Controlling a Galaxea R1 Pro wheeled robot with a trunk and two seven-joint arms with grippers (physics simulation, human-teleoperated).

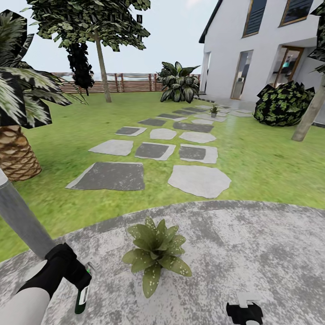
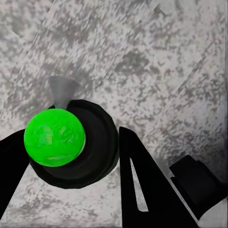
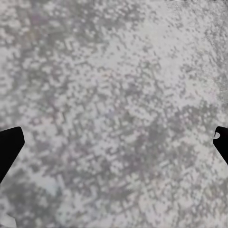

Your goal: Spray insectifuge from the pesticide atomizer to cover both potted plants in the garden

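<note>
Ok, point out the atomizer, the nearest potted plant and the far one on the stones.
Atomizer point(image 1: 82, 299), head view, dark lower body.
Near plant point(image 1: 155, 251), head view, rosette centre.
Far plant point(image 1: 213, 109), head view, leaves.

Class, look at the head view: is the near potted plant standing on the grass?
No. The potted plant stands on the grey gravel patio, with the lawn beginning beyond the patio's curved edge.

I'm on the gravel patio point(image 1: 253, 243). One potted plant point(image 1: 156, 253) sits on it right in front of me, and my left gripper point(image 1: 74, 282) holds the pesticide atomizer point(image 1: 82, 295) just left of it. My right gripper point(image 1: 244, 312) hangs near, to its right. Beyond the patio, stepping stones point(image 1: 153, 151) run across the lawn point(image 1: 266, 158) toward the house point(image 1: 266, 49), where the second potted plant point(image 1: 213, 110) stands far off. A palm point(image 1: 16, 149) stands left, the fence point(image 1: 126, 83) behind.
</note>
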